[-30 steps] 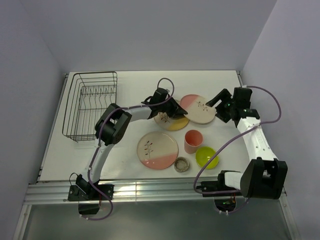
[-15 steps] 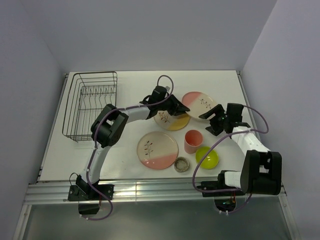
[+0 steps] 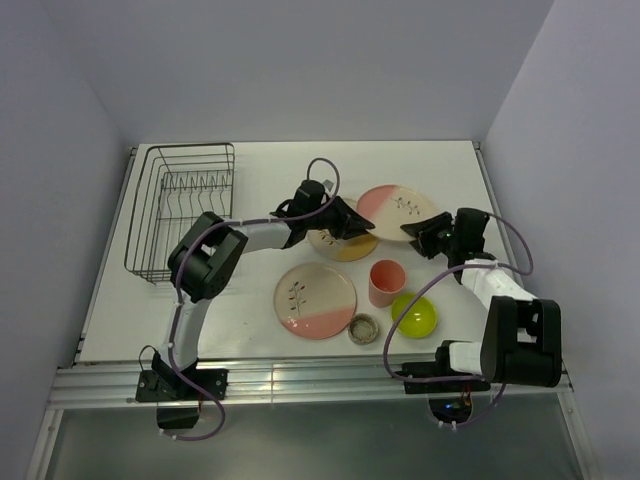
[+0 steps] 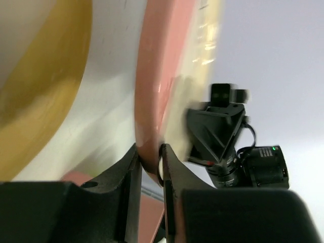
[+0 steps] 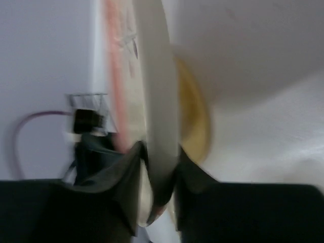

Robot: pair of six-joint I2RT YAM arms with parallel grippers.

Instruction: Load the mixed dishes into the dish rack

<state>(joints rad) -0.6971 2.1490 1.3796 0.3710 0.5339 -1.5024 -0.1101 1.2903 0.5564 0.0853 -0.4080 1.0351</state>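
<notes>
The cream and pink sprig plate [image 3: 398, 205] sits at the back right, held at both ends. My left gripper [image 3: 352, 222] is shut on its pink left rim [image 4: 152, 101], seen edge-on in the left wrist view between the fingertips [image 4: 150, 163]. My right gripper [image 3: 418, 233] is shut on its cream right rim [image 5: 157, 101]. The yellow and cream plate [image 3: 345, 244] lies just under my left gripper. Another pink sprig plate [image 3: 315, 300], the salmon-pink cup [image 3: 386, 282], the lime-green bowl [image 3: 413, 314] and the tiny grey dish [image 3: 363, 329] sit nearer the front. The black dish rack [image 3: 180, 210] stands at the back left.
The white table [image 3: 260, 180] has a raised metal rail along its left edge [image 3: 105, 250] and front. Purple cables loop off both arms. The right arm's elbow [image 3: 500, 290] folds close to the lime bowl.
My right gripper has stayed beside the plate's right rim and shut on it. My left gripper has stayed at the plate's left rim.
</notes>
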